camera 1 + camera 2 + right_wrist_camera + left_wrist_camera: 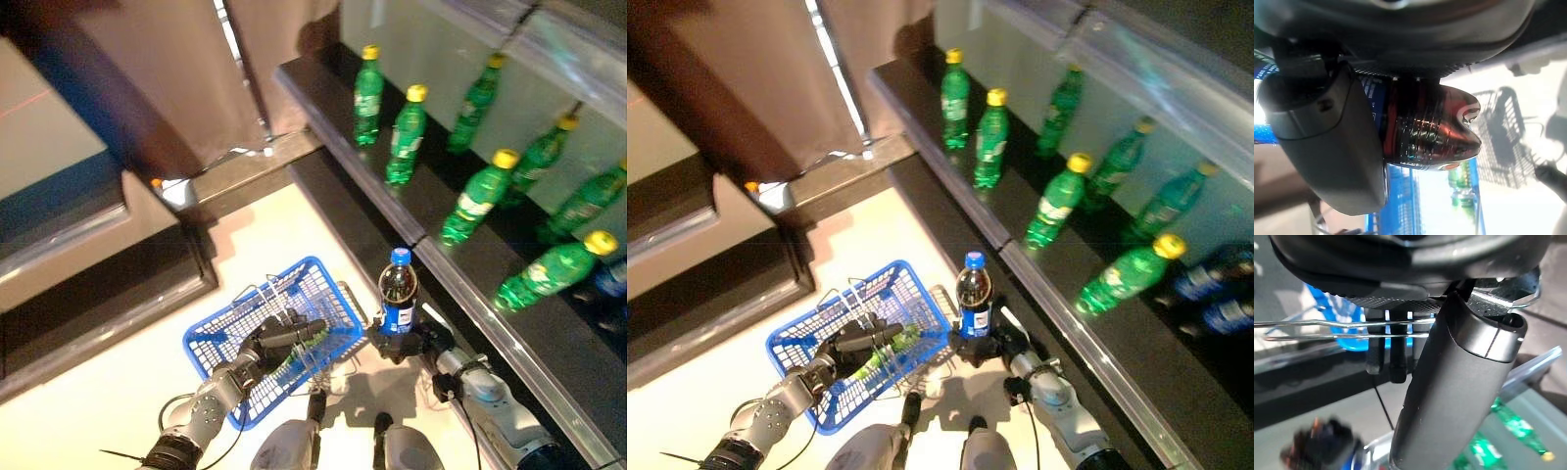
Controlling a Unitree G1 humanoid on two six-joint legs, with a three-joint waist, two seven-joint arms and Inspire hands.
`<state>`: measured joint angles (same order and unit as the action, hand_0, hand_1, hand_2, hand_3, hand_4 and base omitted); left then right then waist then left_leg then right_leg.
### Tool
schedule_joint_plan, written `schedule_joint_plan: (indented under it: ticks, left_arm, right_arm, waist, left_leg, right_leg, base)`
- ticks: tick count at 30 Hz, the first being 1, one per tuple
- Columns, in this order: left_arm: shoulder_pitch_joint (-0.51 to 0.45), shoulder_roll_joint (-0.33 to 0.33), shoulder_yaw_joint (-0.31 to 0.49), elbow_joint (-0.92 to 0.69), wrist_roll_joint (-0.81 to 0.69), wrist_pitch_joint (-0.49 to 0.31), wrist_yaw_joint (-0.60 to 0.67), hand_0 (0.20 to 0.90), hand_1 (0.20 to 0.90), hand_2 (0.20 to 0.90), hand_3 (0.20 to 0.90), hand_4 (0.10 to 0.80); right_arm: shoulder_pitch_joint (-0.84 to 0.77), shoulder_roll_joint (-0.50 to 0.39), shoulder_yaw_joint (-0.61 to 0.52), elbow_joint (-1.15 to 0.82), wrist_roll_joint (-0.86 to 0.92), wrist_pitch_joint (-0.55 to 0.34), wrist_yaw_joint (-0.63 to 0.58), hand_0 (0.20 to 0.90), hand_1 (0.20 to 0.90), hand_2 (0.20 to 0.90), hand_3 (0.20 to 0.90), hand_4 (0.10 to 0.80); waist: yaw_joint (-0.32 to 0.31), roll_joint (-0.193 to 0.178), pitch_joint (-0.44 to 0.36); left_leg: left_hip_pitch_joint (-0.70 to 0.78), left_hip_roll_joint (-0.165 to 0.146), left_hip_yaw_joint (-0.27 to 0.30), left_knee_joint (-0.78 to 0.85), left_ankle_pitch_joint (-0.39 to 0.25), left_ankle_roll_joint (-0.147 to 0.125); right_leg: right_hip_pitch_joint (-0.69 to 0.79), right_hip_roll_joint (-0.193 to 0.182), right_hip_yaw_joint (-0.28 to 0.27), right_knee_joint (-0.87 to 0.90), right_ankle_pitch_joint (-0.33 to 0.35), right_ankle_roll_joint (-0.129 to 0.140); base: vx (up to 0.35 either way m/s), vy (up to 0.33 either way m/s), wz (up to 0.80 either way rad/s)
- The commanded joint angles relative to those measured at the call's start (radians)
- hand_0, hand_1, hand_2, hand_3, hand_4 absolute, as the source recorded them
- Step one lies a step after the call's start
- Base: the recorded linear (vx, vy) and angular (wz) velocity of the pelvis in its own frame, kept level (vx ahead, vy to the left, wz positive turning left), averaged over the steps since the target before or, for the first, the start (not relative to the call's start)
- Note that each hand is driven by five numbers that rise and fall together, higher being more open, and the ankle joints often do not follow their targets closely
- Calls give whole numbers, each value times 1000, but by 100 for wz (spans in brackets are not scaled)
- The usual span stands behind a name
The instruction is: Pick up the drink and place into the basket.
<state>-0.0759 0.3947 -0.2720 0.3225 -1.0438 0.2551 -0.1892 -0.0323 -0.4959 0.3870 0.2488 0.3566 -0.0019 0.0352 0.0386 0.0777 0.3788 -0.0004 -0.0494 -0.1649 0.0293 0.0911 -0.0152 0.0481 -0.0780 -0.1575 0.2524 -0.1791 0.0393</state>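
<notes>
The shelf carries green bottles, seen from the head and left wrist views. The blue basket hangs by its wire handles from the clenched left hand. Just beside its rim, the cola bottle stands upright, gripped at its base by the right hand; the right wrist view also shows thumb and fingers wrapping it.

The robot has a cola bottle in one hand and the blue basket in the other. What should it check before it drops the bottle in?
1. Right hand curled round the cola bottle: ok.
2. Bottle upright, cap on: ok.
3. Left hand holding the basket's wire handles: ok.
4. Bottle over the blue basket: not ok, it is beside the rim.
5. Room inside, next to the green bottle: ok.
</notes>
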Motion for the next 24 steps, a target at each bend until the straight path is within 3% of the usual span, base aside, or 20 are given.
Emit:
schedule_joint_plan:
  ticks: [1,7,16,19,24]
  left_arm:
    - [-101,23,0,-249,-90,-75,-205,300,300,300,200,100]
    - [-128,29,-72,-324,-94,8,-235,300,300,300,200,100]
    - [-170,15,-165,-415,-138,42,-259,300,300,300,200,100]
    - [-174,-18,-181,-445,-177,62,-274,300,300,300,200,100]
    - [-183,-96,-199,-476,-263,45,-188,300,300,300,200,100]
  right_arm:
    - [-66,70,69,-76,35,-120,-1,300,300,300,200,100]
    - [-108,118,130,5,42,-74,-34,300,300,300,200,100]
    - [-176,175,190,119,17,-11,-102,300,300,300,200,100]
    - [-190,200,209,178,-9,20,-114,300,300,300,200,100]
    - [-240,259,221,343,-61,66,-140,300,300,300,200,100]
  waist:
    - [15,-39,-208]
    - [41,-34,-238]
    - [71,-33,-265]
    - [83,-34,-271]
    - [108,-35,-276]
  left_leg:
    - [32,-65,50,-4,-63,14]
    - [66,-80,48,-40,-71,21]
    - [107,-86,41,-79,-77,35]
    - [116,-87,37,-89,-79,39]
    - [124,-91,19,-89,-85,47]
  right_leg:
    - [22,56,26,-200,157,3]
    - [49,41,-4,-252,179,19]
    - [72,24,-34,-268,191,40]
    - [75,19,-45,-265,191,44]
    - [83,11,-61,-260,190,46]
  base:
    - [69,144,24]
    - [50,112,20]
    - [46,79,21]
    - [41,45,13]
    - [36,38,15]
